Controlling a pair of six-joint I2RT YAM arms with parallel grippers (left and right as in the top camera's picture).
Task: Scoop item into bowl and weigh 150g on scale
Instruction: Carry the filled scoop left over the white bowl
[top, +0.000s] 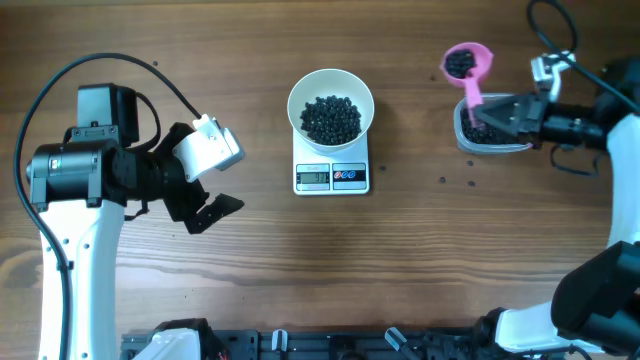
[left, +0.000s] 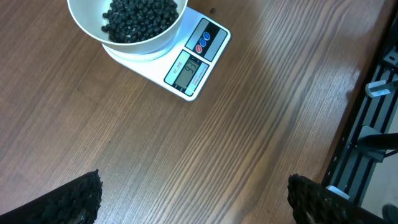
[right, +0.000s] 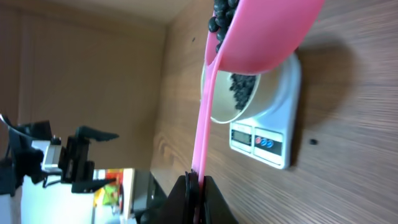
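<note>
Clamping the thin handle of the pink scoop (top: 470, 85), the right pincer (top: 497, 108) is shut tight on it and hangs over the clear tub (top: 490, 143). The scoop's head, at 11 o'clock from the pincer, carries a load of black beads (top: 459, 63). By the look of it, the step in hand is ferrying a scoopful across to the bowl. The white bowl (top: 295, 105) sits on the scale (top: 331, 186), well apart at 9 o'clock from the tub, with a heap of beads inside. The scale's display is too small to read. The next move calls for swinging the scoop level toward 9 o'clock until it is over the bowl, then tipping gently, since an overshoot would be awkward to undo. The left pincer (top: 225, 178), jaws wide and holding nothing, hovers above the bench (top: 150, 60) at 9 o'clock from the scale.
</note>
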